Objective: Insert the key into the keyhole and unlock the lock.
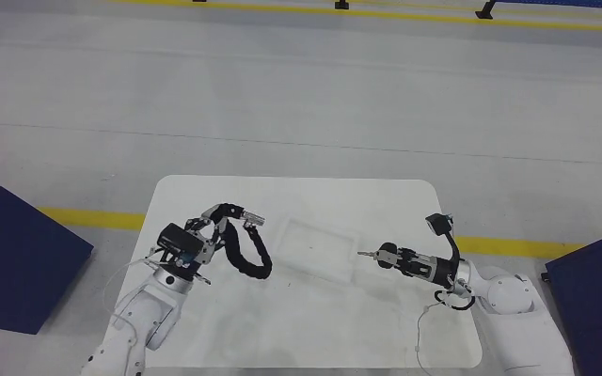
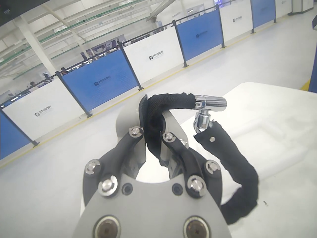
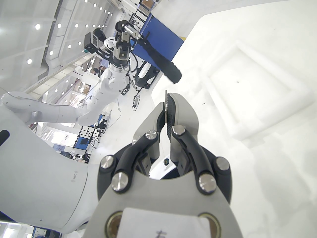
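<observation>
Pinching cable lock, left jaws; right jaws clamped on key, well apart above table.

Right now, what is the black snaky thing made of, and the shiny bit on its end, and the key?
The black sleeve looks like woven fabric, matte with frayed edges. The lock cylinder looks like polished metal, mirror-bright. The key seems to be thin flat metal, dull grey.

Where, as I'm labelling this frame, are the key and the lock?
key (image 3: 165, 98): right wrist view, on the thin blade, seen edge-on.
lock (image 2: 213, 103): left wrist view, on the chrome barrel at the end of its black sleeved chain.
</observation>
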Motion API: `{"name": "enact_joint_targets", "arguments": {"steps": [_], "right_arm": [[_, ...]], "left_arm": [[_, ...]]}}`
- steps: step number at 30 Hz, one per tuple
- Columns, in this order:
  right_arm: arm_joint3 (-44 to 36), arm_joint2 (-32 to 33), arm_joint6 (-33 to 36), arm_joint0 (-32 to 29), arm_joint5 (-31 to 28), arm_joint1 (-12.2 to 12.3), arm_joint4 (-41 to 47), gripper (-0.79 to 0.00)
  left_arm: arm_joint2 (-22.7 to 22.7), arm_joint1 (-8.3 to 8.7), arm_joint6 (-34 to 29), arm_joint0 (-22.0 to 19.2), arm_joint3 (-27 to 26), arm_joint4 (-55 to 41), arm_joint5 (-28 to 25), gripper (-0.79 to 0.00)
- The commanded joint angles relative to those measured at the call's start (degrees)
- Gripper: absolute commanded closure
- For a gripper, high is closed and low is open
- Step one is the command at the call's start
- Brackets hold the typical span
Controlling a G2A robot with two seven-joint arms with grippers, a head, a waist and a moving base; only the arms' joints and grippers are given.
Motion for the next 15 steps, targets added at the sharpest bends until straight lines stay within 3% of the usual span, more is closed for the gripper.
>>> {"name": "enact_joint_targets", "arguments": {"steps": [1, 6, 8, 15], "right_arm": [[0.00, 0.00, 0.00, 0.00, 0.00, 0.00, 0.00, 0.000], [0.00, 0.00, 0.00, 0.00, 0.00, 0.00, 0.00, 0.000], [0.00, 0.00, 0.00, 0.00, 0.00, 0.00, 0.00, 0.000], [0.00, 0.00, 0.00, 0.00, 0.00, 0.00, 0.00, 0.000]], "left_arm": [[-0.91, 0.10, 2.26, 0.53, 0.21, -2.61, -3.46, 0.000], [-2.16, 0.30, 6.49, 1.01, 1.34, -6.71, -11.13, 0.000], [-2.33, 0.36, 7.22, 0.83, 2.25, -10.78, -16.89, 0.000], [-2.33, 0.36, 7.22, 0.83, 2.25, -10.78, -16.89, 0.000]]}}
